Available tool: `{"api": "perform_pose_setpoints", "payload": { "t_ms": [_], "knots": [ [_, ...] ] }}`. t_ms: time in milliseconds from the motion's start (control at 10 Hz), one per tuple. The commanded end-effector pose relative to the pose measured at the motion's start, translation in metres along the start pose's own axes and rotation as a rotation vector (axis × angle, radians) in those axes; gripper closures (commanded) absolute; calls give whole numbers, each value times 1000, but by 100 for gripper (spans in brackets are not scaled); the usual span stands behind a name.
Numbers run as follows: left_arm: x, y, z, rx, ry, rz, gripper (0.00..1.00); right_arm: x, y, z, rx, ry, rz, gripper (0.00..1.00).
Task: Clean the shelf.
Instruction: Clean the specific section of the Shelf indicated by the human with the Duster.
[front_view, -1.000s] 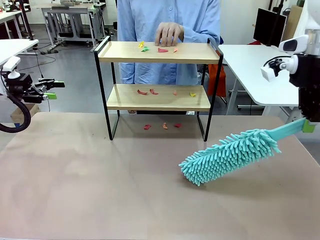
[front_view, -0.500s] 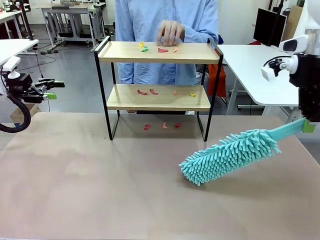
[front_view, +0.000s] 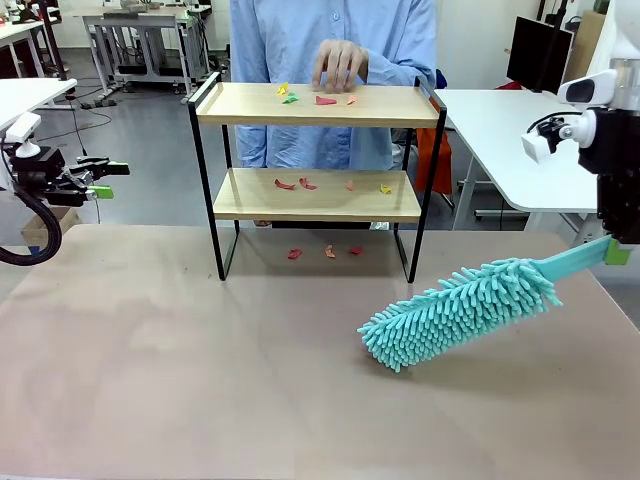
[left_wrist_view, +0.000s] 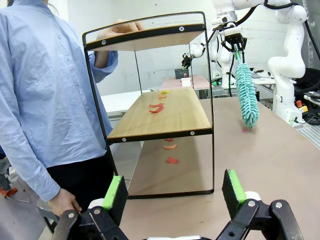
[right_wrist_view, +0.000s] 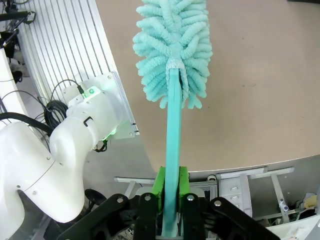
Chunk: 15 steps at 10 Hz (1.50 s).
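Note:
The shelf stands at the table's far middle, two wood boards in a black frame, also side-on in the left wrist view. Small red, orange, yellow and green scraps lie on both boards and on the table under it. A person's hand rests at the top board's far edge. My right gripper is shut on the handle of a teal fluffy duster, whose head hangs low over the table right of the shelf; it shows too in the right wrist view. My left gripper is open, far left of the shelf, holding nothing.
The brown table is bare in front of the shelf. White tables stand to the right and far left. The person in a blue shirt stands right behind the shelf.
The person has shifted slightly; neither arm nor the duster has moved.

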<state>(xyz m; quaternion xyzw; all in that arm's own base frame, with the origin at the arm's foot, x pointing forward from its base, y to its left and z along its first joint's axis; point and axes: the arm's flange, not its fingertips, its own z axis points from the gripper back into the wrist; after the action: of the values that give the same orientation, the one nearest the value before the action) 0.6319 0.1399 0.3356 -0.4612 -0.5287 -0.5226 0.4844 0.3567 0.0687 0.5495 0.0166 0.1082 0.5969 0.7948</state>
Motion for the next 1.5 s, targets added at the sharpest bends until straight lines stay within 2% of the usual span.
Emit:
{"api": "perform_pose_setpoints", "payload": {
  "t_ms": [0, 200, 600, 800, 900, 1100, 1200, 1400],
  "knots": [
    [2, 0, 0, -5, 8, -5, 0, -2, 3, 1, -1, -1, -6, 87],
    [2, 0, 0, -5, 8, -5, 0, 0, 0, 0, 0, 0, 0, 87],
    [2, 0, 0, -5, 8, -5, 0, 18, 45, 62, 14, -218, -69, 87],
    [2, 0, 0, -5, 8, -5, 0, 41, 81, 102, 28, -375, -155, 87],
    [2, 0, 0, -5, 8, -5, 0, 55, 99, 119, 32, -438, -250, 87],
    [2, 0, 0, -5, 8, -5, 0, 84, 133, 145, 30, -541, -305, 87],
    [2, 0, 0, -5, 8, -5, 0, 100, 147, 156, 53, -587, -381, 87],
    [2, 0, 0, -5, 8, -5, 0, 117, 155, 168, 76, -666, -497, 87]
  ]
}}
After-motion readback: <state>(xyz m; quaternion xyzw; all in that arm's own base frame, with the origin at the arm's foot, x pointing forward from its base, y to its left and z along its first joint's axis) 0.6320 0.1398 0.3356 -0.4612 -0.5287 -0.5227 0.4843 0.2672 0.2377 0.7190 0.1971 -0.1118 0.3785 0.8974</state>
